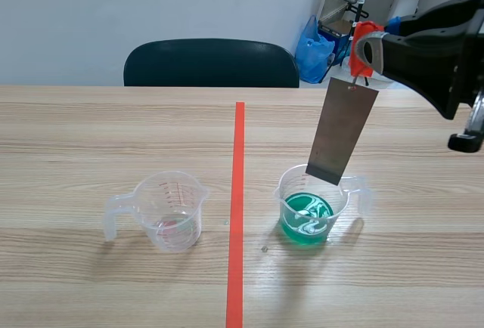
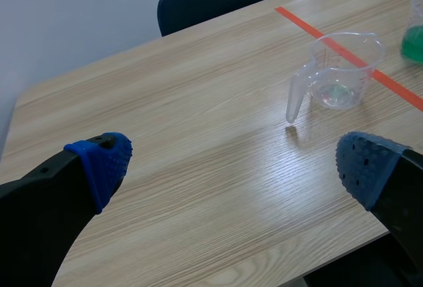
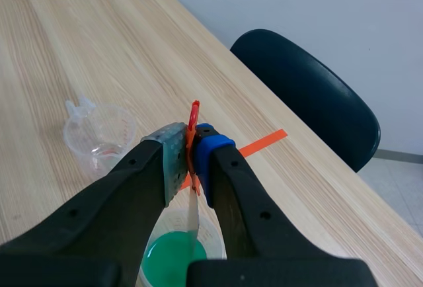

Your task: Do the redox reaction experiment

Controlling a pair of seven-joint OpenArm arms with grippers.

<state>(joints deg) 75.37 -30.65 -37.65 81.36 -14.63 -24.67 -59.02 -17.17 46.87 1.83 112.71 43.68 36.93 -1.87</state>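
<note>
scene view: r gripper [image 1: 370, 47] holds clip [image 1: 357, 62] w/ strip [image 1: 342, 131] over green cup [image 1: 338, 201]; l gripper [image 2: 231, 164] wide; marks [image 1: 175, 186] illegible.

The right arm's black gripper [image 1: 376, 47] has its fingers closed on an orange-red plastic clip [image 1: 363, 54]; a flat grey metal strip [image 1: 342, 133] slants from it to the mouth of a clear plastic measuring cup of green liquid [image 1: 308, 215]; a nearly empty clear plastic cup [image 1: 170, 211] stands left of the tape line on the pale wooden desk [image 1: 113, 131].

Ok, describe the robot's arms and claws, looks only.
The right arm is a thick, smooth black shell that tapers toward its end. The left claw has two thick black fingers tipped with soft blue dotted pads. The right claw has the same black fingers, with one grey-green pad and one blue.
</note>
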